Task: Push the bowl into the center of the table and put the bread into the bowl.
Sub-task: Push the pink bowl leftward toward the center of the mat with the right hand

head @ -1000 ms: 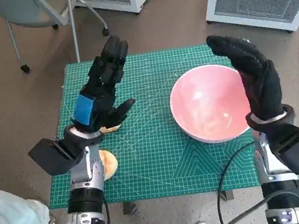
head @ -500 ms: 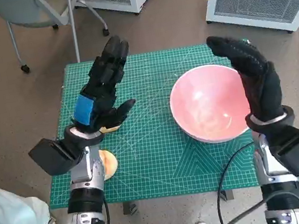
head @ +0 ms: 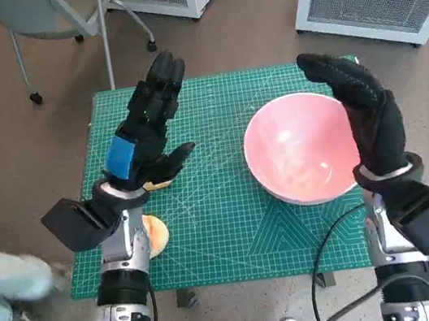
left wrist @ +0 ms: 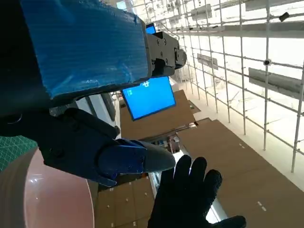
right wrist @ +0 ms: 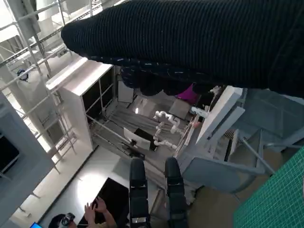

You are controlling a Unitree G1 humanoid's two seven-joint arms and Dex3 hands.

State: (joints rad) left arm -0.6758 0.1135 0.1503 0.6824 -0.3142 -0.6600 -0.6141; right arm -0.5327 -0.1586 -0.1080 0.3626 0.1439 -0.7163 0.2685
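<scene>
Green matting covers the table (head: pixel 235 231). Nearest, the bread (head: pixel 157 233) lies on the table's left part, just beside the left forearm. Farther on, the left hand (head: pixel 146 131) hovers empty with fingers spread. The pink bowl (head: pixel 299 148) sits right of center; the right hand (head: pixel 363 115) stands open just beside its right rim.
</scene>
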